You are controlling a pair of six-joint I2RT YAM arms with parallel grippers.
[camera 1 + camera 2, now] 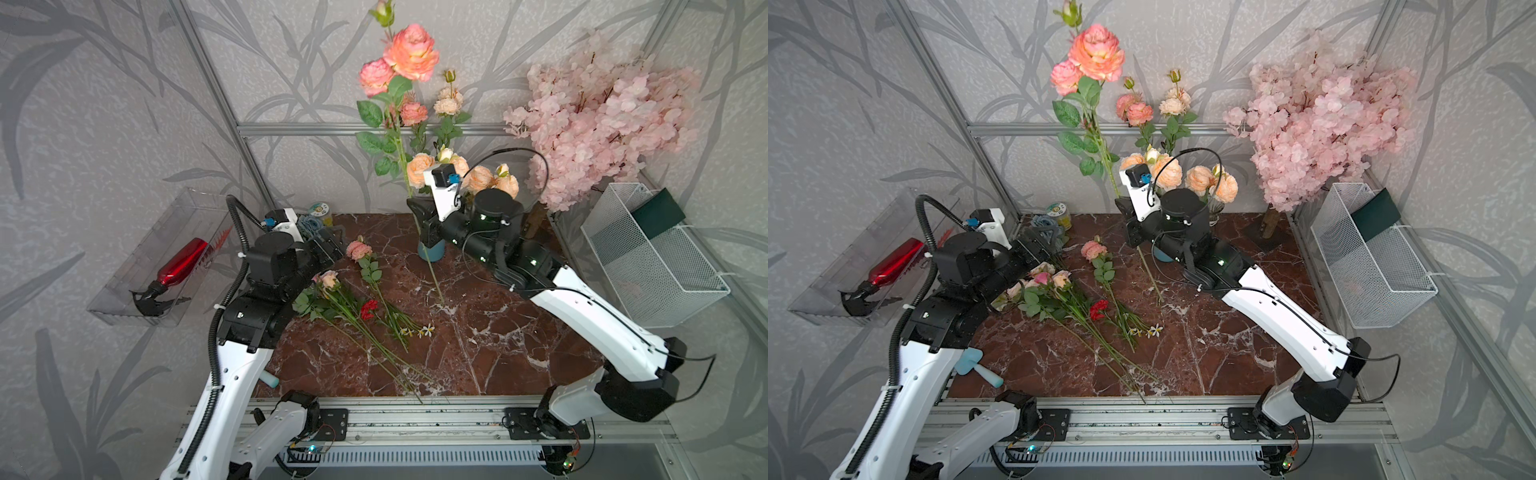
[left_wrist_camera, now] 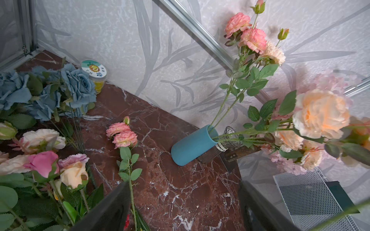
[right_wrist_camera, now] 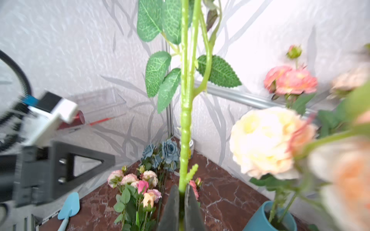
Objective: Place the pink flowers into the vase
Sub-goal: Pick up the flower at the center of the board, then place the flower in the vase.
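My right gripper [image 1: 415, 208] [image 1: 1126, 208] [image 3: 181, 187] is shut on the thick green stem of a tall spray of pink flowers [image 1: 411, 52] [image 1: 1096, 52], held upright. The stem's lower end [image 1: 439, 297] hangs outside the blue vase [image 1: 432, 251] [image 1: 1163, 257] [image 2: 193, 145] [image 3: 270, 218], in front of it near the table top. The vase holds a smaller pink spray [image 2: 254, 38]. Another pink spray [image 1: 359, 249] [image 1: 1093, 250] [image 2: 122, 134] lies on the marble. My left gripper [image 1: 332, 245] [image 2: 184, 212] is open and empty high above the table.
A mixed bunch [image 1: 328, 280] and a red carnation [image 1: 368, 309] lie by the left arm. Peach roses [image 1: 486, 178] stand in and beside the vase, and the pale-pink blossom tree [image 1: 602, 116] stands at the right. Blue roses [image 2: 60, 90], a jar [image 2: 94, 72], a mesh basket [image 1: 652, 257] and a blue trowel [image 1: 976, 365] line the edges.
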